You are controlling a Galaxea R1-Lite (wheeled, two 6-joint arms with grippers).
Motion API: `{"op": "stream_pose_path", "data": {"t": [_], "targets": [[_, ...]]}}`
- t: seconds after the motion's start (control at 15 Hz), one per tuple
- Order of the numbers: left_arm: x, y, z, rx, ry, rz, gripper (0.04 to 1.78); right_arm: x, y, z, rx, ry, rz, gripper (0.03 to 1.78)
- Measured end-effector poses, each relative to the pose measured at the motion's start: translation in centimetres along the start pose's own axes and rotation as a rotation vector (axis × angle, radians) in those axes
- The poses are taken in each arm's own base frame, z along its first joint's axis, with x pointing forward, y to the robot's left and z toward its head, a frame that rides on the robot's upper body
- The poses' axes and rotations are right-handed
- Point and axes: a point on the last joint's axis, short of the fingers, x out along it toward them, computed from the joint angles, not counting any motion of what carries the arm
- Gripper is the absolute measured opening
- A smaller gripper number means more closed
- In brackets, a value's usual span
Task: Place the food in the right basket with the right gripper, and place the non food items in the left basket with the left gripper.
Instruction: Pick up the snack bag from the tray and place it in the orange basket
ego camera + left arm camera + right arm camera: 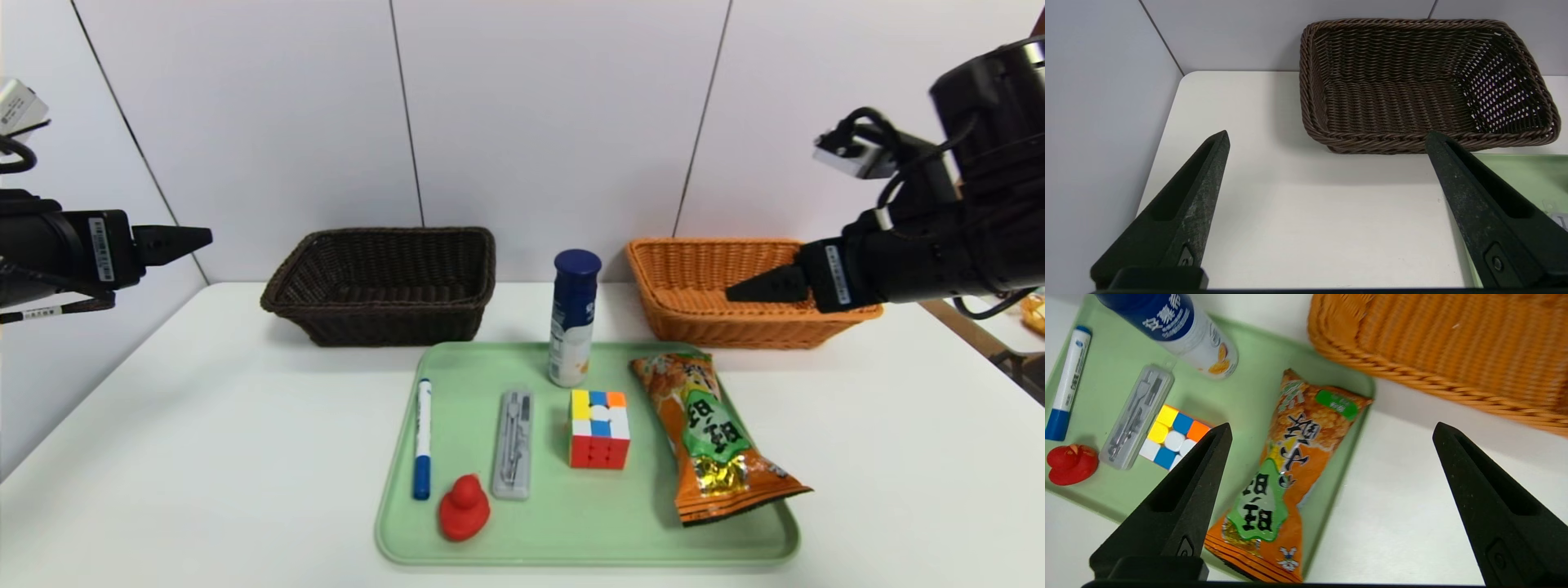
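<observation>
From the head cam: everything's on the green tray point(392, 523). Snack bag point(709, 437) looks light, crinkly, probably slippery, so I'd pinch mid-body; tall bottle point(573, 318) seems tippy. Left wrist: left hand point(1327, 141) spread, empty, over the desk point(1306, 228), left basket point(1412, 85) ahead. Right wrist: right hand point(1331, 430) spread above the bag, puzzle cube point(1172, 435) beside, right basket point(1453, 355) close.
</observation>
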Motion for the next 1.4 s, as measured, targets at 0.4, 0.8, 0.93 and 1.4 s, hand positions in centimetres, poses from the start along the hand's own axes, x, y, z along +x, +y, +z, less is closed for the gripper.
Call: {"op": "stream_pose_path", "data": {"t": [0.4, 0.8, 0.93, 1.4], "targets": [[-0.3, 0.0, -0.5, -0.001, 0.007, 0.005, 1.69, 5.8, 3.8, -1.0, 0.057, 0.22, 0.076, 1.7], [-1.0, 0.0, -0.7, -0.001, -0.002, 0.005, 1.69, 8.5, 3.3, -3.2, 0.057, 0.334, 0.029, 1.7], [-1.1, 0.0, -0.6, -0.003, -0.017, 0.005, 1.69, 9.1, 3.0, -3.7, 0.063, 0.363, 0.012, 1.7], [-1.2, 0.0, -0.5, -0.004, -0.022, 0.005, 1.69, 10.4, 2.7, -4.6, 0.068, 0.403, -0.016, 1.28]]}}
